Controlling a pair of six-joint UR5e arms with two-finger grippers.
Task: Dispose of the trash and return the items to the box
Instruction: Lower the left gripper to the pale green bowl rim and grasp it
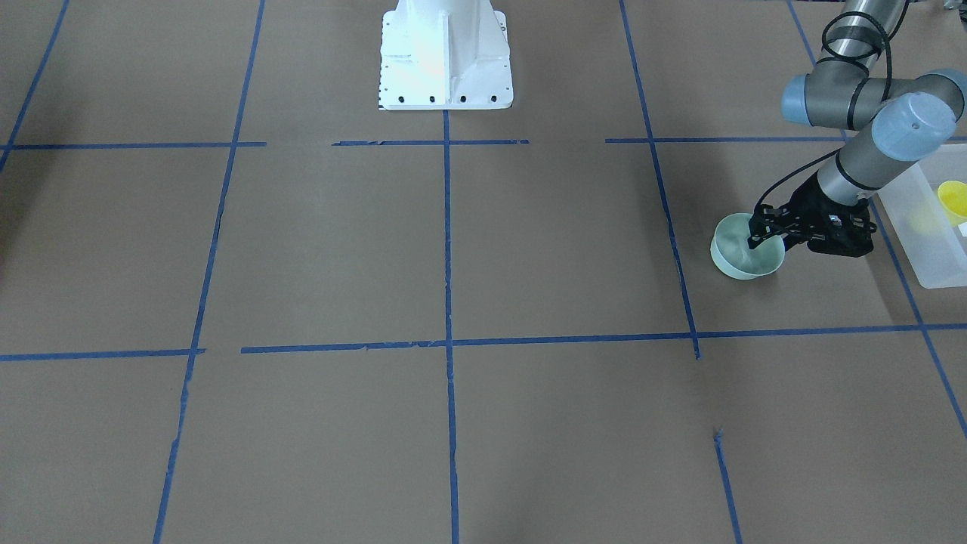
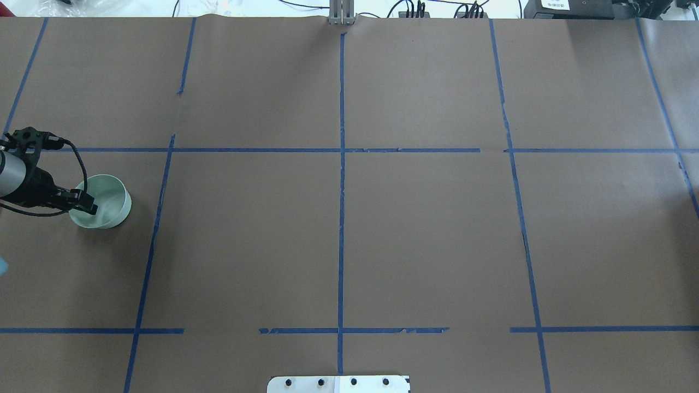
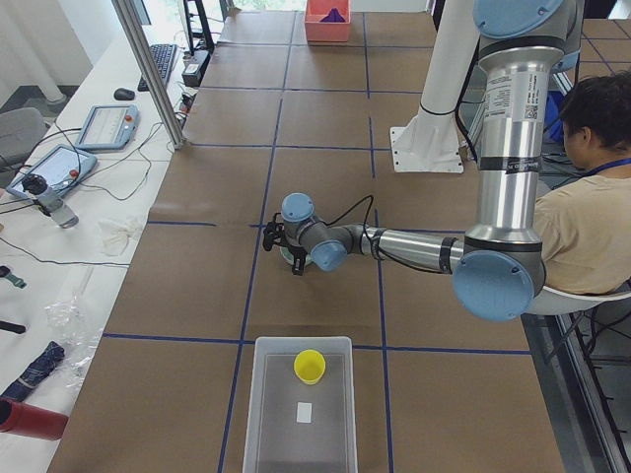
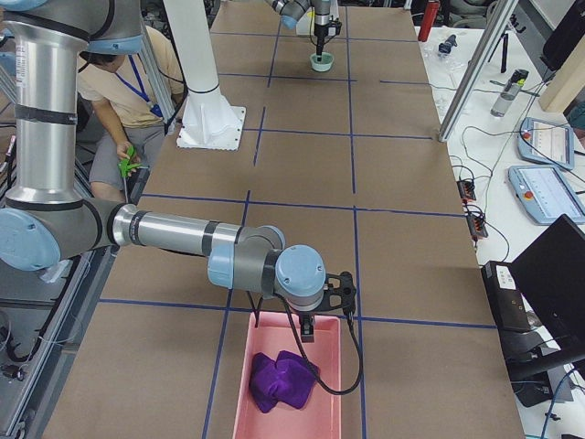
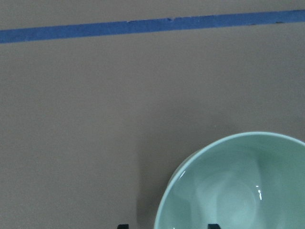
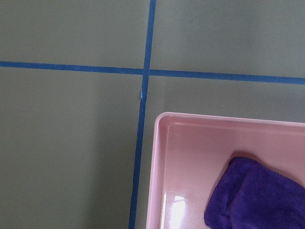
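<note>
Brown paper crossed with blue tape point(image 2: 341, 218) covers the table point(image 2: 426, 245). At the right edge of the front view the left gripper point(image 1: 764, 236) reaches down to the pale green bowl point(image 1: 744, 255). Its fingers are apart, one inside the bowl and one outside, straddling the rim without pinching it yet.

The hold, as I judge it, will be on a thin rim at one side only. If the fingers close off-centre they could shove the bowl across the paper. Once lifted, the bowl could swing, tilt or slip out. On the way over it could also knock the box wall or come down on the cup.

The bowl is empty and stands on the table near the box point(image 1: 929, 249), not in it. The box, at the far right of that view, already holds the yellow cup point(image 1: 953, 198) and a small white slip point(image 3: 304, 412). Low in the right-side view a pink tray point(image 4: 324, 402) holds a purple cloth point(image 4: 279, 380). The right gripper point(image 4: 309, 327) hangs over the tray's near rim; I cannot tell whether it is apart or together.
</note>
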